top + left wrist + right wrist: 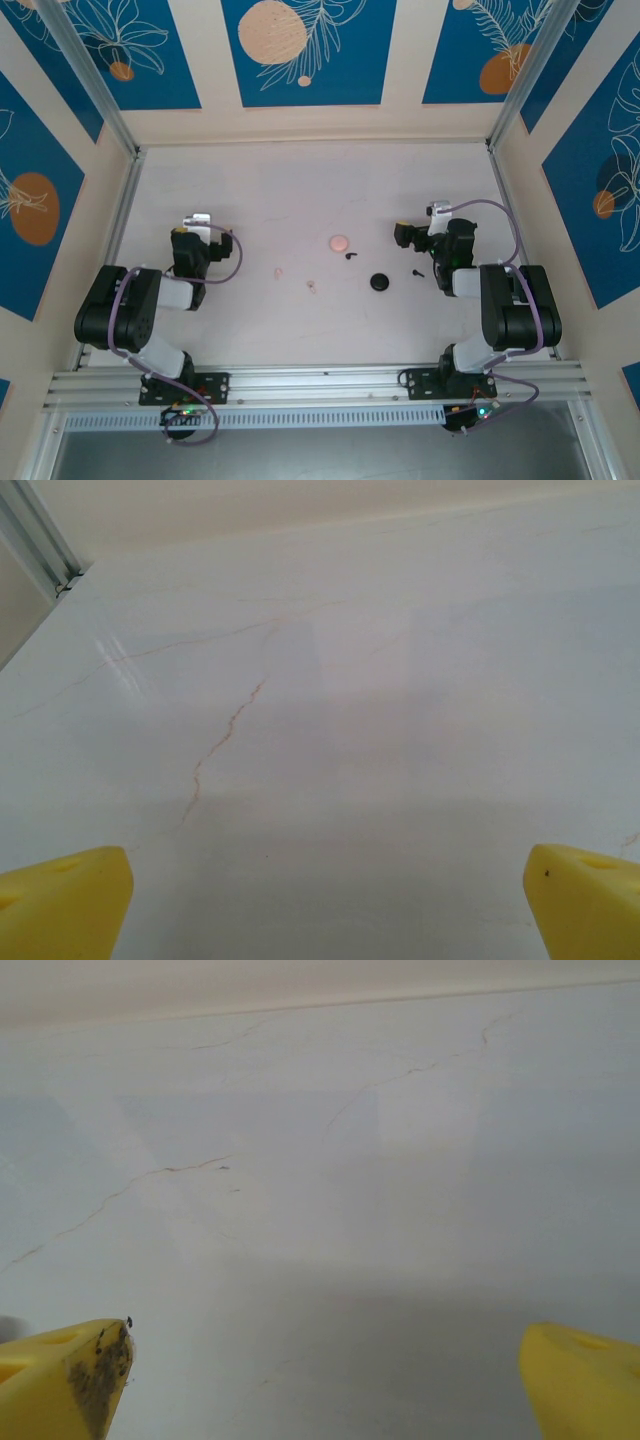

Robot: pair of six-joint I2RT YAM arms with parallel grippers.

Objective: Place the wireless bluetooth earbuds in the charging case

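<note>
Earbuds [312, 287] mid-table between released left end effector [325, 905] and released right end effector [325, 1385].

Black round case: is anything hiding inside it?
The black case is a small dark disc on the white table. It is too small to tell whether it is open, so its inside is unseen. A black earbud lies outside it.

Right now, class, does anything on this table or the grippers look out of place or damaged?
The pink earbuds and black earbuds lie scattered loose, apart from the pink case and black case. On the right gripper, one fingertip is smeared dark.
</note>
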